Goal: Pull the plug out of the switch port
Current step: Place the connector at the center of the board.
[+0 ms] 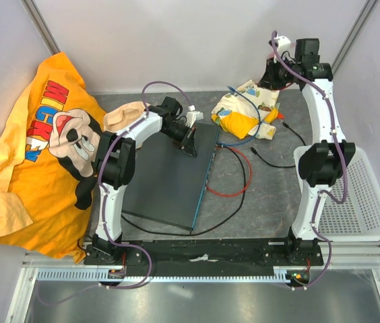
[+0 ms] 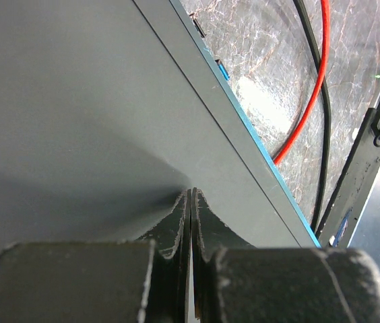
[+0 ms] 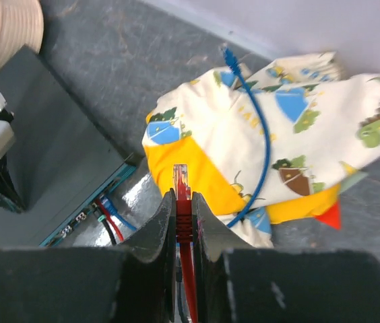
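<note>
The left gripper [image 2: 190,196], jaws pressed together, rests on top of the switch [image 1: 170,178], while the right gripper [image 3: 182,198], clamped on the red plug [image 3: 180,178], hangs clear of the switch's far corner, above a patterned cloth [image 3: 298,134].

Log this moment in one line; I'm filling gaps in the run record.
left gripper: shut, tips against switch top | right gripper: shut on red plug, away from switch, over patterned cloth
</note>
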`<state>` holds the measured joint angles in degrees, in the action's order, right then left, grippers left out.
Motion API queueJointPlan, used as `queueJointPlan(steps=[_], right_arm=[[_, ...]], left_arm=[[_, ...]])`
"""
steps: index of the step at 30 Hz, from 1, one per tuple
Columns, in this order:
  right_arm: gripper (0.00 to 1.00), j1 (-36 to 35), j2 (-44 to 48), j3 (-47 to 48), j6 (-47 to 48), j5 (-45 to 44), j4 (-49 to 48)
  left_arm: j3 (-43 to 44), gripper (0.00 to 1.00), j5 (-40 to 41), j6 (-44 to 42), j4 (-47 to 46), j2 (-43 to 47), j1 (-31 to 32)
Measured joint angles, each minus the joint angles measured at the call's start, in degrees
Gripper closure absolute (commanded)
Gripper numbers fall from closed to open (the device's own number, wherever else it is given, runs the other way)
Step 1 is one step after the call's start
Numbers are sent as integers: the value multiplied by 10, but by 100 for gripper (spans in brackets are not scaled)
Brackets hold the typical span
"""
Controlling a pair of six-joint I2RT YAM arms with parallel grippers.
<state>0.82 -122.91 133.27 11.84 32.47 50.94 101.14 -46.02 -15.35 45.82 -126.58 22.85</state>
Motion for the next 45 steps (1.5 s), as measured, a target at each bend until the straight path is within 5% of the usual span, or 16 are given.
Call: queueJointPlan(steps=[6, 20, 24, 27, 33, 40, 45], right_arm=[[100, 8, 67, -84, -10, -53, -37], [100, 52, 41, -320, -78, -86, -34], [44, 51, 41, -349, -108, -94, -36], [25, 50, 41, -352, -133, -88, -38], [17, 46, 32, -321, -162, -38, -37], [19, 38, -4, -141, -166, 77, -82], [24, 3, 14, -184, -106, 127, -82]], left_arm=[[1, 96, 1, 0, 1, 0, 0], [-21, 96, 0, 0, -11, 11, -2], [-22, 96, 0, 0, -12, 11, -2], [-22, 96, 0, 0, -12, 11, -2], [-22, 95, 0, 0, -12, 11, -2], [-22, 95, 0, 0, -12, 11, -2], [-21, 95, 0, 0, -11, 11, -2]])
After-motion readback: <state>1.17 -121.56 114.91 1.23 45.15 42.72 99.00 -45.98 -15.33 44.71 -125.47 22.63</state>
